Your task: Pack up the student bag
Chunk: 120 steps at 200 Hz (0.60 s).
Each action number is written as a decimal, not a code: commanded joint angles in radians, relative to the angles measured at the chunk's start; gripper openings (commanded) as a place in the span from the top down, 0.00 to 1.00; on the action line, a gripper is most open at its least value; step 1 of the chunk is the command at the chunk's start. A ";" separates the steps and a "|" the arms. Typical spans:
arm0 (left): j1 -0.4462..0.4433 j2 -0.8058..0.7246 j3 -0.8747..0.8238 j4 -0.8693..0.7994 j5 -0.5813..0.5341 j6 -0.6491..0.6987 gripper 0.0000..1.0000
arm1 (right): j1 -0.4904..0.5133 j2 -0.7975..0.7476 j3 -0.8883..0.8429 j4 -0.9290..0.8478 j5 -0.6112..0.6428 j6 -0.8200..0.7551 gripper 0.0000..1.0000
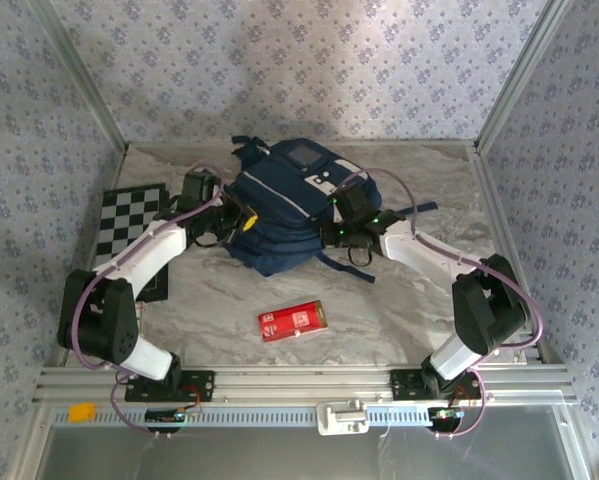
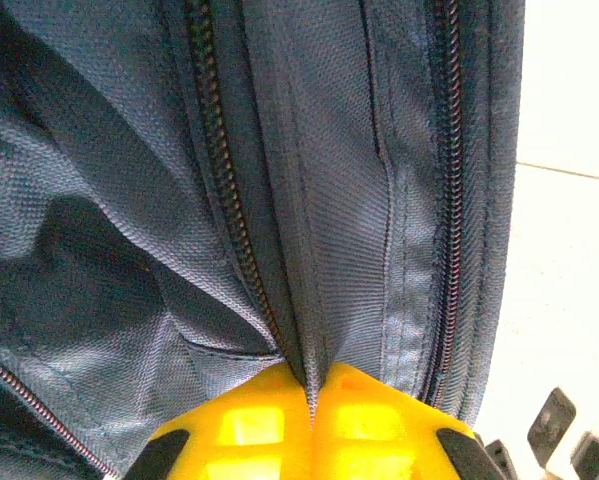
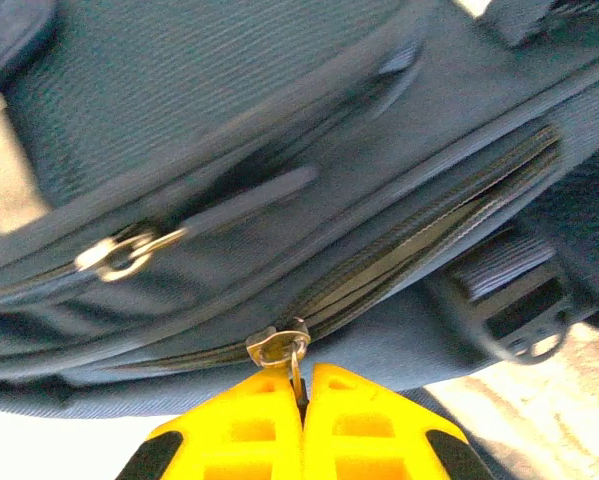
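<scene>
The bag [image 1: 279,205] lies on the table [image 1: 409,300], held from both sides by the two pincers.

The left pincer [image 2: 312,392] is at the bag's left flank. Its yellow fingers [image 2: 249,425] are pressed together, with a fold of blue cloth pinched in the line where they meet. One zip [image 2: 224,180] runs away from the tips just left of that fold, and a second zip [image 2: 449,180] runs away on the right.

The right pincer [image 3: 304,398] is at the bag's right flank. It is also pressed together, nipping the small metal zip tab [image 3: 296,368] that hangs from a slider [image 3: 276,346] right at its tips. Beyond the slider, to the right, the zip track gapes a little. Another slider [image 3: 119,255] sits up and to the left of the tips, and a dark buckle [image 3: 519,320] is off to the right.

A red packet [image 1: 292,320] lies behind both pincers, towards the arm bases and well apart from the bag. A checkered board [image 1: 129,215] lies left of the left pincer, partly under that arm.
</scene>
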 commanded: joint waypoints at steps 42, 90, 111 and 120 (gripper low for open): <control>0.146 0.019 0.099 -0.085 -0.085 0.123 1.00 | -0.176 0.054 0.027 -0.153 0.134 -0.053 1.00; 0.153 0.016 0.103 -0.088 -0.047 0.169 1.00 | -0.147 0.043 0.053 -0.148 0.021 -0.049 0.91; 0.151 -0.001 0.110 -0.103 0.004 0.214 0.82 | -0.126 -0.024 0.031 -0.149 -0.058 -0.006 0.74; 0.146 -0.024 0.109 -0.119 -0.001 0.234 0.73 | -0.127 -0.050 0.018 -0.141 -0.097 0.030 0.67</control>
